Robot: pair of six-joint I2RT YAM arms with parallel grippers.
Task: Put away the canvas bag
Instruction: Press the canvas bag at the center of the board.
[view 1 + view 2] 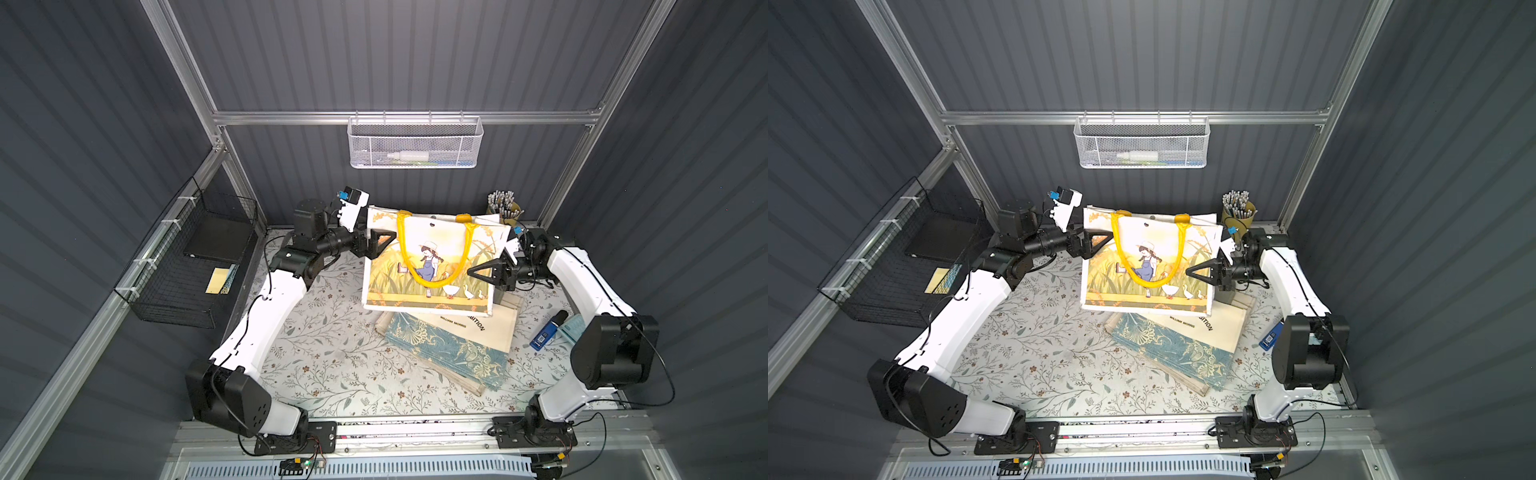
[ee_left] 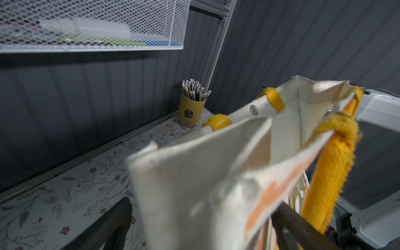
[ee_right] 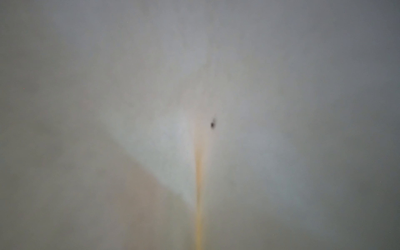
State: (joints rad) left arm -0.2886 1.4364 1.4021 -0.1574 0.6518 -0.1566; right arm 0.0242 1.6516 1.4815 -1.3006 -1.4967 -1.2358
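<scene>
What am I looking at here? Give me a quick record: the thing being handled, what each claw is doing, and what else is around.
handled: canvas bag, girl-and-geese print, yellow handles, upright between the arms
left gripper: open, bag's edge between its fingers
right gripper: shut, seemingly pinching the bag's opposite side
near it: folded bags flat on the table
back wall: white basket
side wall: black basket
back corner: pencil cup
</scene>
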